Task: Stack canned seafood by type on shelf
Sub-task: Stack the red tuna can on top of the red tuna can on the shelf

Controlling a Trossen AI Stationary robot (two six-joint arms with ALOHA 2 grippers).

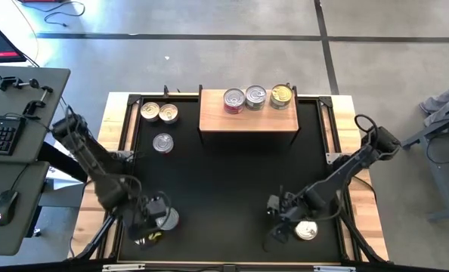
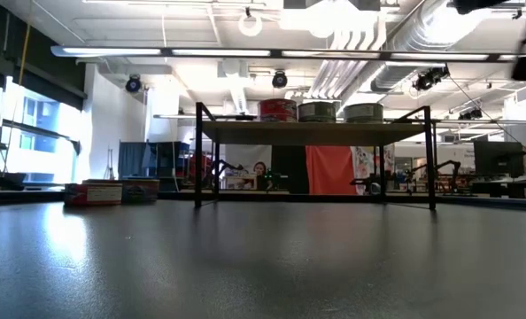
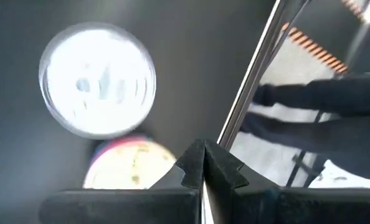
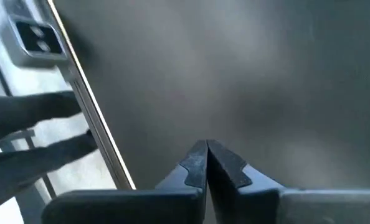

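1. The left gripper (image 3: 202,163) sits low over the black mat (image 1: 232,181) at the table's near left corner, its fingers pressed together on nothing.
2. Just beyond its fingertips lie two tins: a silver-lidded tin (image 3: 98,81) farther off and a gold-lidded tin with a pink rim (image 3: 132,163) closer in; the two seem to touch or overlap.
3. The right gripper (image 4: 207,158) is low at the near right of the mat, fingers closed together and empty, with bare mat ahead of them.
4. A gold-lidded tin (image 1: 307,230) lies just beside the right gripper, toward the table's near edge.
5. Far across the mat from both grippers stands the wooden shelf (image 1: 247,121), carrying three tins in a row along its back: a red-sided tin (image 1: 234,100), a plain silver tin (image 1: 255,96) and a gold tin (image 1: 282,95).
6. Well ahead of the left gripper, left of the shelf, two gold-topped tins (image 1: 159,112) sit side by side, with a lone silver tin (image 1: 162,142) a little nearer.
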